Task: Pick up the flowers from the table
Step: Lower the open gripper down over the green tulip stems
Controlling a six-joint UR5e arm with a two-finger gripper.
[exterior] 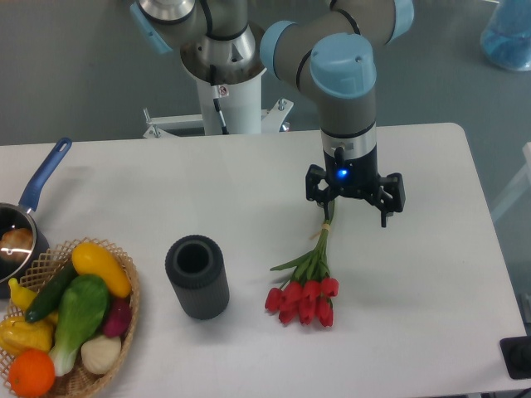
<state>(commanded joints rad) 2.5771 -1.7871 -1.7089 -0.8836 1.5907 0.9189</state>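
We find the flowers (307, 286) lying flat on the surface (431, 274), right of its centre and somewhat nearer the front edge than the back. The red heads point toward the front edge; the thin green stems run back toward the rear edge and end under the hand (357, 211). The hand is poised over the stem tips with its fingers spread wide apart, gripping nothing. Whether a finger already touches the stems we cannot tell from this view.

Our assessment: the grasp is not made. The bunch rests fully on the surface, so closing on the stems and lifting both remain to be done.

Also noted: a dark cylindrical cup (197, 276) left of the bunch, a basket of vegetables (70, 327) at the front left corner, and a blue-handled pan (25, 224) at the left edge.
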